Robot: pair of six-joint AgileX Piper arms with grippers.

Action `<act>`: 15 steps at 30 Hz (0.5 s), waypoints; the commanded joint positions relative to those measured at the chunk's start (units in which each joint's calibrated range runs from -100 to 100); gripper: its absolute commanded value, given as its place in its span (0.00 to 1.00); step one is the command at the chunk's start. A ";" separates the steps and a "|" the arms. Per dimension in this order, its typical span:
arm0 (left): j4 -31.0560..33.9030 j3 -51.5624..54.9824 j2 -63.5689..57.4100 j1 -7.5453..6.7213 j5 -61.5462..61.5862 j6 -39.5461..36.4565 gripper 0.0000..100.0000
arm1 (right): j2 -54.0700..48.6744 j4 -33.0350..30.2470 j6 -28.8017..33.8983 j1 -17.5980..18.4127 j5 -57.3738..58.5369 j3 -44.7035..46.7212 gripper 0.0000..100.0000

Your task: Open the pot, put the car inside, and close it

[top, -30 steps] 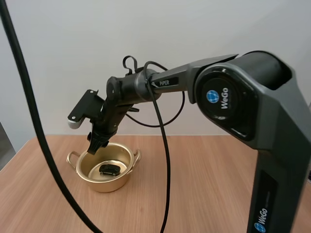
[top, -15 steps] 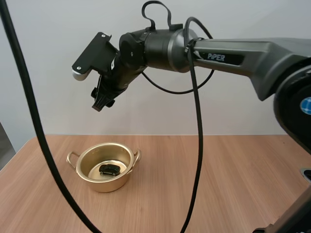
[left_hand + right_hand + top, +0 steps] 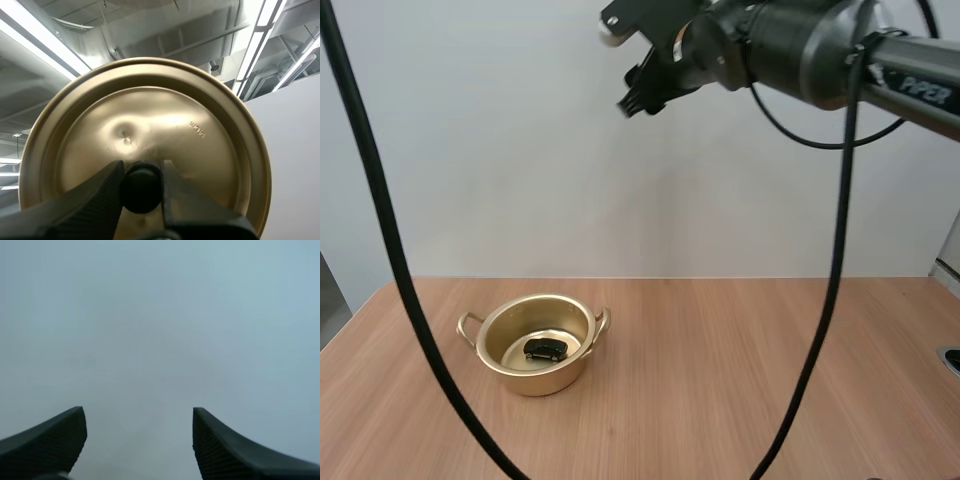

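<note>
Closest to the left wrist camera, the left gripper (image 3: 141, 171) pinches the black knob (image 3: 141, 194) of the golden lid (image 3: 195, 125) between its two fingers, one on each side of the knob. The round lid spreads out beyond the fingers, facing the camera with the side that carries the knob, a small dent near its middle. The right gripper (image 3: 138, 415) stands spread, its ribbed inner faces turned to each other with nothing between them and a plain pale surface beyond. On the wooden tabletop (image 3: 750, 380), toward its left side, sits the golden pot (image 3: 536, 378), uncovered and upright, a small handle at each side of its rim. The little black toy car (image 3: 546, 349) lies inside on the pot's bottom, roughly in the middle. Farther back and far above, the right arm reaches in from the right before the pale wall, its gripper held high, well apart from the pot and to the right of it.
</note>
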 commanded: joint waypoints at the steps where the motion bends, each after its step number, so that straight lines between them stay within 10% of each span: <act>1: -0.15 0.03 0.04 0.00 -0.09 0.05 0.00 | -3.43 1.12 7.08 -4.96 -2.43 -0.01 1.00; 15: -0.38 0.03 0.04 0.00 1.76 -0.28 0.00 | -18.62 12.14 7.74 -8.14 3.36 -0.01 1.00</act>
